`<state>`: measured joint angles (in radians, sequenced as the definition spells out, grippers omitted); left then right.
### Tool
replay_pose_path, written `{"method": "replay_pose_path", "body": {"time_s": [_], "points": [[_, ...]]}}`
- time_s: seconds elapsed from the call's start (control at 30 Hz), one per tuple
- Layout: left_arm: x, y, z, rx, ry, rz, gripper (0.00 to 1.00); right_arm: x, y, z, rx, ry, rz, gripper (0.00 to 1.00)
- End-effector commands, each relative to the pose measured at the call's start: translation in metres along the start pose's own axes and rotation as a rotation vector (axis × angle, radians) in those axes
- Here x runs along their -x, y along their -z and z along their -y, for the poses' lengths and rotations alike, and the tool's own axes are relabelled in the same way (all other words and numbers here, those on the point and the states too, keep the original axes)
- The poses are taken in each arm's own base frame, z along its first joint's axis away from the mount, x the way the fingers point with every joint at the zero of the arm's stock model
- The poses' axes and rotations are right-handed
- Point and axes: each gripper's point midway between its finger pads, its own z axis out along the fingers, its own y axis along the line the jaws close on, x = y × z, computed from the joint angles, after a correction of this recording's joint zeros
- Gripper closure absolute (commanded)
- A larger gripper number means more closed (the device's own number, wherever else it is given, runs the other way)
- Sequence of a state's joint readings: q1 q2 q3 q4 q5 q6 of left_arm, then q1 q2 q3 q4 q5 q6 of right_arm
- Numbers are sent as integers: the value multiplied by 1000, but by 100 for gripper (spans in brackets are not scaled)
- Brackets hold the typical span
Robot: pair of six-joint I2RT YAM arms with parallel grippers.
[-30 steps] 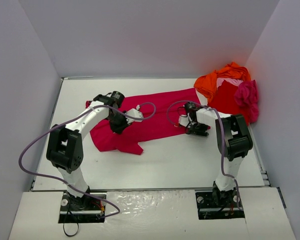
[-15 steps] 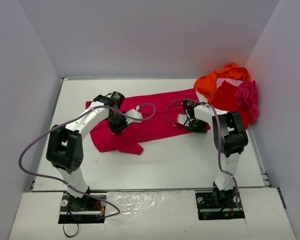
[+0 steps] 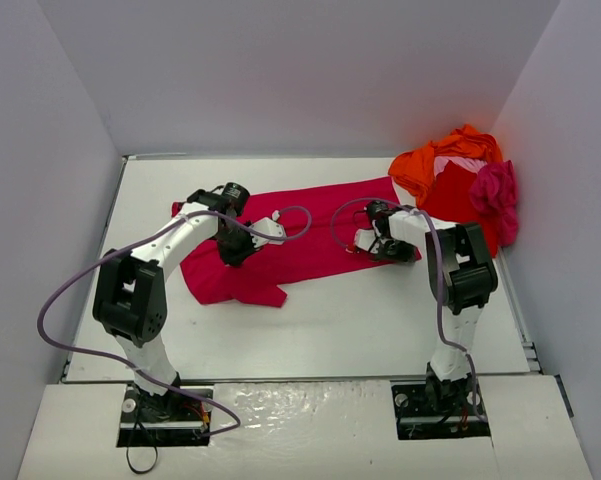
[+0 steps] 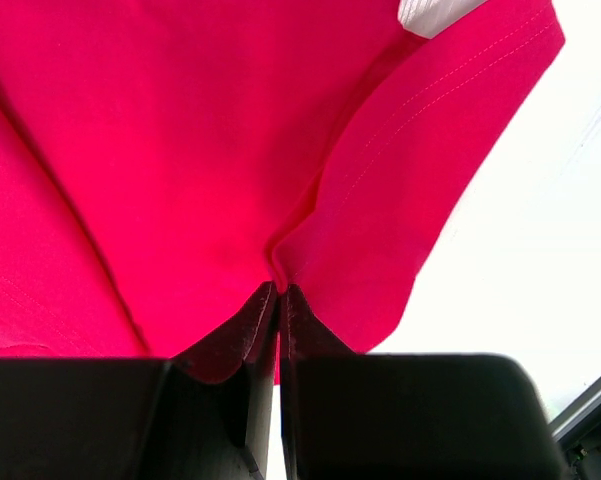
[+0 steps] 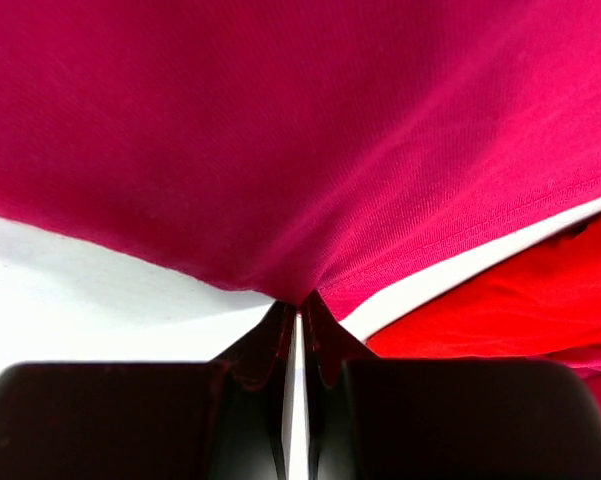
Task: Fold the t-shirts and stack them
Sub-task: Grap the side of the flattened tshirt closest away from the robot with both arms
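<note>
A crimson pink-red t-shirt (image 3: 310,235) lies spread across the middle of the table. My left gripper (image 3: 237,250) is shut on a fold of this shirt (image 4: 180,150) near its left sleeve, the cloth pinched at the fingertips (image 4: 280,292). At the shirt's right edge my right gripper (image 3: 385,247) is shut on the hem (image 5: 310,150), with cloth bunched at its fingertips (image 5: 298,302). More t-shirts lie heaped at the back right: orange (image 3: 425,160), red (image 3: 455,200), magenta (image 3: 495,190) and a strip of pale pink (image 3: 462,162).
White walls close in the table (image 3: 380,320) on the left, back and right. The heap of shirts leans against the right wall. A purple cable (image 3: 70,290) loops from the left arm. Red cloth (image 5: 520,310) shows at the right of the right wrist view.
My right gripper has moved slightly up-left onto the shirt's right edge and has shut on it. The left gripper has stayed shut on the shirt.
</note>
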<state>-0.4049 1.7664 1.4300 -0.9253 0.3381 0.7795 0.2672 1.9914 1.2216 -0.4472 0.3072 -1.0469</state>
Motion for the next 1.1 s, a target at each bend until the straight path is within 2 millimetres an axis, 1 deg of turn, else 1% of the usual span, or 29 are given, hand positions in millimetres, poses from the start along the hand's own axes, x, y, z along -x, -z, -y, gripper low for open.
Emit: {"method": "replay_pose_path", "body": {"time_s": [0.0, 0.03, 0.2, 0.23, 0.27, 0.3, 0.37, 0.43, 0.47, 0.53, 0.63, 0.73, 0.77, 0.87, 0.97, 1.07], "points": [[17, 35, -12, 107, -24, 68, 100, 35, -16, -36, 153, -61, 211, 100], [17, 37, -14, 117, -24, 73, 100, 35, -13, -34, 144, -71, 214, 100], [19, 63, -25, 239, -6, 128, 100, 34, 10, -20, 80, -119, 254, 100], [15, 67, -25, 260, -2, 135, 100, 33, 16, -17, 65, -129, 263, 100], [15, 78, -27, 300, -3, 152, 100, 32, 29, -10, 32, -144, 286, 100], [13, 81, -24, 304, -4, 154, 100, 33, 36, -11, 28, -152, 301, 100], [7, 91, -17, 308, 2, 162, 100, 31, 61, -6, -18, -167, 344, 100], [2, 101, -6, 312, -6, 174, 100, 30, 77, -10, -29, -167, 364, 100], [-2, 102, -1, 302, -6, 168, 100, 30, 85, -14, -37, -164, 372, 100], [-8, 110, 12, 293, -14, 170, 100, 29, 99, -21, -58, -160, 377, 100], [-16, 118, 28, 278, -19, 166, 100, 23, 113, -31, -81, -153, 370, 100], [-26, 121, 46, 243, -15, 152, 100, 10, 124, -40, -87, -153, 356, 100], [-28, 123, 51, 238, -16, 153, 100, 5, 124, -42, -93, -155, 341, 100], [-37, 125, 65, 214, -12, 139, 100, -12, 132, -47, -121, -158, 319, 100], [-46, 133, 81, 191, -8, 127, 100, -30, 140, -55, -136, -158, 287, 100], [-46, 144, 88, 198, -14, 138, 100, -43, 142, -59, -150, -160, 250, 100]]}}
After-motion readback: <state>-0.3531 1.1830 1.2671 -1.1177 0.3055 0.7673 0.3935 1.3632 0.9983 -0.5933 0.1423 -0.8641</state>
